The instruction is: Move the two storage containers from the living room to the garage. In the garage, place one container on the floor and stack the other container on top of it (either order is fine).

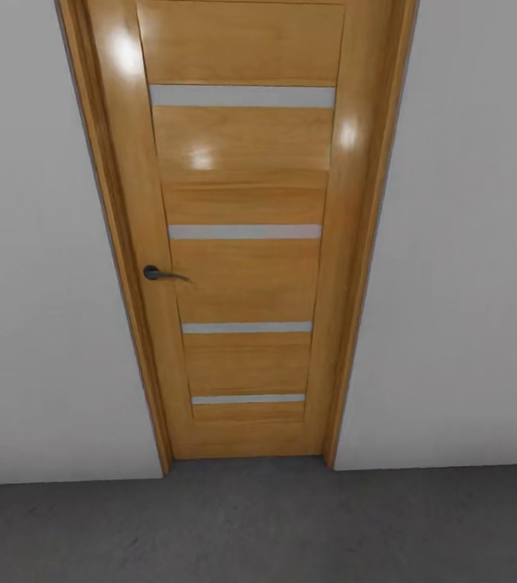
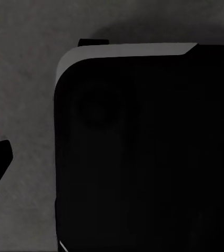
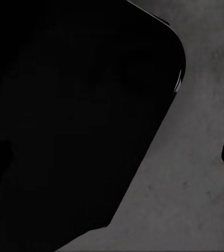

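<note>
Fingers on both our arms stay unreadable; we cannot tell whether they stand apart or together. We face a closed wooden door (image 1: 242,243) on dark grey floor (image 1: 258,526), no storage containers before us. Risk: our base bumping the door unless its handle (image 1: 161,274) is worked.

Wooden door (image 1: 242,243), white walls (image 1: 40,283), dark grey floor (image 1: 258,526)

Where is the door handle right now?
In the head view, the dark door handle sits on the left side of the wooden door, about halfway up, near the left door frame.
</note>
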